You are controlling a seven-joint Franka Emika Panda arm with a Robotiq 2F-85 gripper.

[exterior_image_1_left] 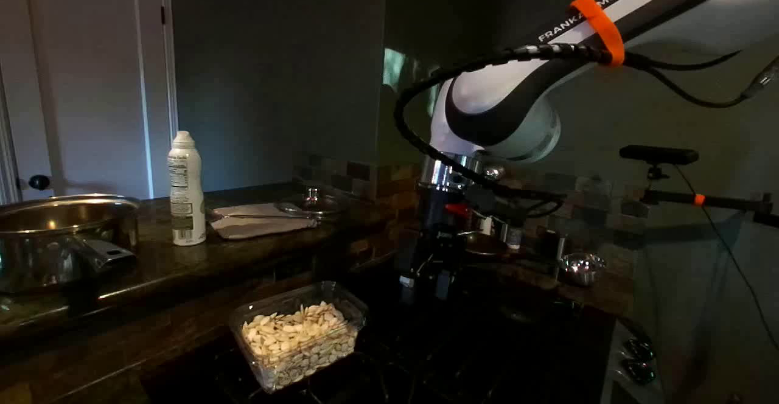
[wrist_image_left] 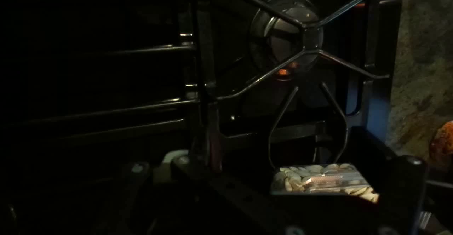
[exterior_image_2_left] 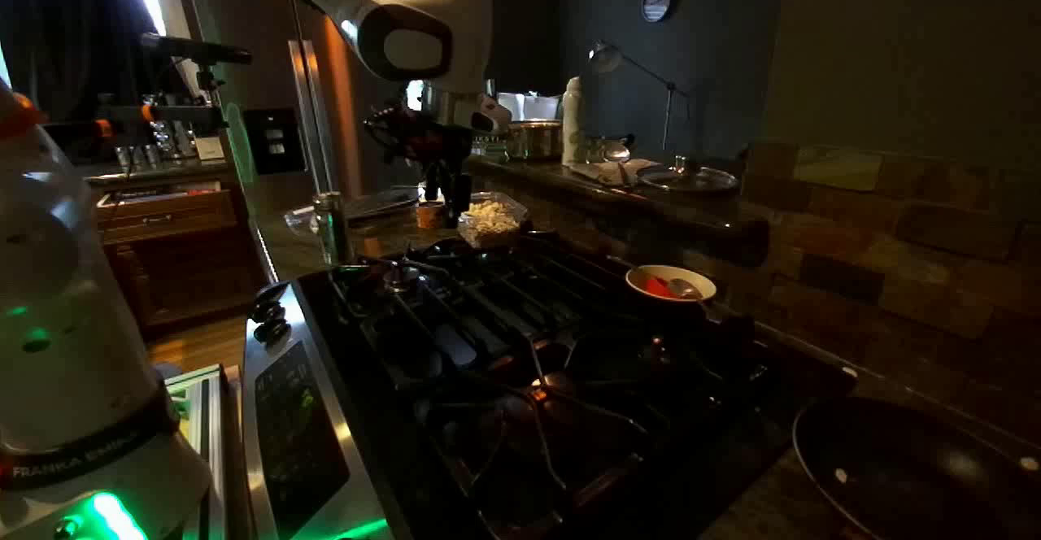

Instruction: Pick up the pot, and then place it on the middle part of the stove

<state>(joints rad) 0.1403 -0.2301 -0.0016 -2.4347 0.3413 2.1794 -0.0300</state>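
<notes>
I'm reading FRANKA EMIKA on my white arm [exterior_image_2_left: 73, 345]; black end effector [exterior_image_1_left: 425, 285] spread; shiny round steel saucepan [exterior_image_1_left: 52, 243] on dark stone table [exterior_image_1_left: 225, 255], long handle [exterior_image_1_left: 108, 253] slanting right, cameraward, in an exterior view.

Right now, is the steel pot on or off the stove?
Off: both exterior views show the pot on the raised counter, beside the white bottle.
</notes>
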